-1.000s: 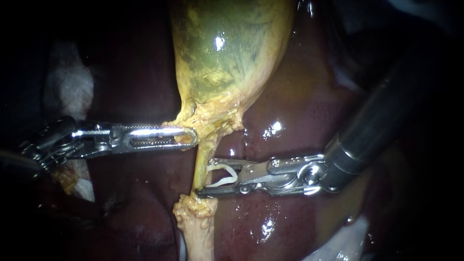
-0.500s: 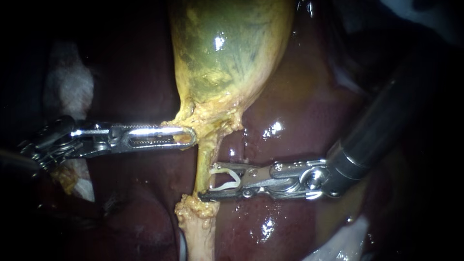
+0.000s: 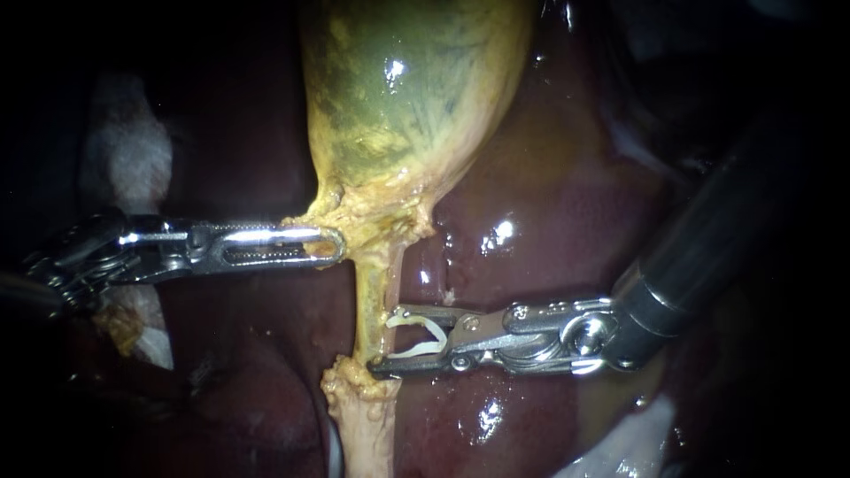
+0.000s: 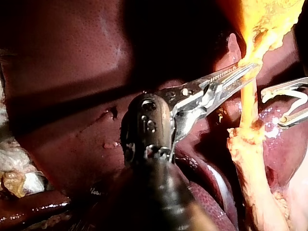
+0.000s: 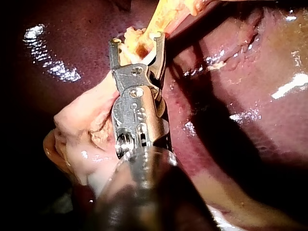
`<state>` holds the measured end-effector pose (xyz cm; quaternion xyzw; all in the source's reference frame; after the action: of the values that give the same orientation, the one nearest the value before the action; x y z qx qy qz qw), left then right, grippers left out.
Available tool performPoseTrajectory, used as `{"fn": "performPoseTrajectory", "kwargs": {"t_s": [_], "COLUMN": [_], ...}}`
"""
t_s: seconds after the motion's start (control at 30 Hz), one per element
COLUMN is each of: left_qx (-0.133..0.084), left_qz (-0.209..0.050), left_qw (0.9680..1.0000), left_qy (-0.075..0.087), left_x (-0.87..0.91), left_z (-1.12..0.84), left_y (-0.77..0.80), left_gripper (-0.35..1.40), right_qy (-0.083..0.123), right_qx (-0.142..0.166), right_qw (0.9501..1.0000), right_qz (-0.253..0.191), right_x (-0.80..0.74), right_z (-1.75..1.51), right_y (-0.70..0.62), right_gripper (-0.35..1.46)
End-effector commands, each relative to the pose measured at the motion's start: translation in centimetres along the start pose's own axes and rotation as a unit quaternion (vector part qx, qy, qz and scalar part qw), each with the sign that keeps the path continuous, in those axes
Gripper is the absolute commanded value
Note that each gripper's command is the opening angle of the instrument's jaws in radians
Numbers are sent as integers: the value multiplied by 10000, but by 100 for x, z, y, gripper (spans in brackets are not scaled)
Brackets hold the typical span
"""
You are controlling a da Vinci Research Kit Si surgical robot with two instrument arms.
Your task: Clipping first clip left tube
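Observation:
The yellow-green gallbladder hangs over the dark liver. A thin yellow tube runs from its neck down to a pale fatty stump. My left instrument is shut on the fatty tissue at the neck, also in the left wrist view. My right instrument holds a white clip between jaws that stand wide apart. Their tips reach the tube just above the stump. In the right wrist view, my right instrument is beside the tube.
White gauze lies at the far left behind the left instrument's shaft. Another pale patch shows at the lower right. Wet liver surface surrounds the tube on both sides.
My left instrument has drawn the gallbladder neck a little to the left. My right instrument has slid slightly down the tube toward the stump, its jaws as wide as before.

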<state>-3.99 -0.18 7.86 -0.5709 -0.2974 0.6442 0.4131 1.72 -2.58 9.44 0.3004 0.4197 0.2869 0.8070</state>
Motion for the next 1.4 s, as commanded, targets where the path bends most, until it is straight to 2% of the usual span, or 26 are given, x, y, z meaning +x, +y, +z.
{"fn": "performPoseTrajectory", "kwargs": {"t_s": [0.03,0.3,0.47,0.97,1.17,1.27,1.4], "left_qx": [13,74,82,97,125,135,139], "left_qz": [3,45,47,56,78,99,106], "left_qw": [10000,9999,9999,9999,9999,9998,9998], "left_qy": [-15,-56,-59,-55,-47,-46,-47], "left_x": [0,-7,-9,-13,-17,-21,-24], "left_z": [-1,-27,-36,-35,-31,-28,-29], "left_y": [1,5,6,8,-1,-6,-6], "left_gripper": [-35,-35,-35,-35,-35,-35,-35], "right_qy": [-2,9,16,16,-2,-10,-4], "right_qx": [-4,-43,-68,-84,-27,-16,-44], "right_qw": [10000,10000,10000,9997,9991,9989,9990], "right_qz": [-3,32,28,244,431,465,455], "right_x": [0,2,2,5,14,16,16], "right_z": [1,13,21,27,8,11,25], "right_y": [1,7,10,7,-6,-13,-14], "right_gripper": [59,58,58,58,57,56,57]}}
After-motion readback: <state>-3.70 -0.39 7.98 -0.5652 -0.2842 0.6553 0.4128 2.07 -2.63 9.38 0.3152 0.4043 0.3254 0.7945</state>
